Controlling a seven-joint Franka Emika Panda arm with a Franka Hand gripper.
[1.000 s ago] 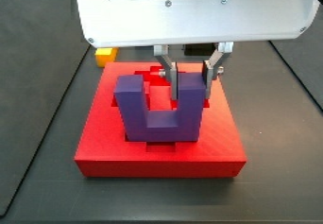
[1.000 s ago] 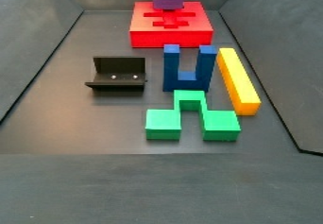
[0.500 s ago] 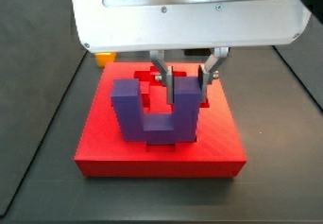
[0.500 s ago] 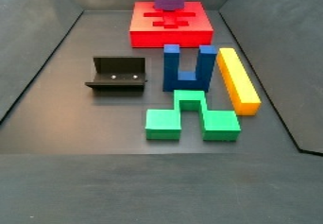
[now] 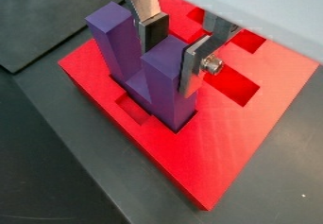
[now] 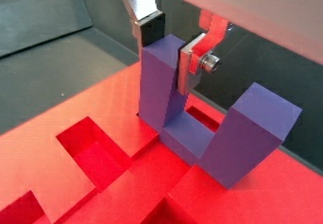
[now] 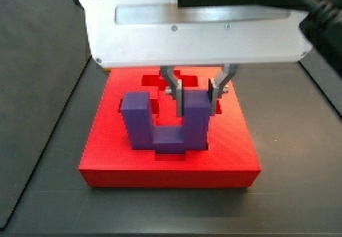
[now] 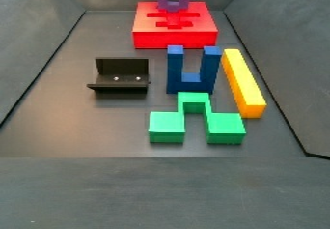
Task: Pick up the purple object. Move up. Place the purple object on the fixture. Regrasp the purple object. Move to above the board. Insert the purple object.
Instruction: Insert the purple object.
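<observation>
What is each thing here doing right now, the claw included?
gripper: shut on one prong of the purple object, above the board.
purple object: upright, prongs up, base down in the board's cut-out.
board: flat on the floor.
fixture: empty.
blue block: standing, untouched.
green block: lying flat.
yellow bar: lying flat.

table (image 8: 52,98): dark grey, matte
far end: red board (image 8: 149,27), flat on table
left middle: dark fixture (image 8: 120,76)
centre: blue U-block (image 8: 192,68), upright
right: yellow bar (image 8: 242,80), beside blue block
near side: green block (image 8: 194,119)
pincer (image 7: 195,84): over board
</observation>
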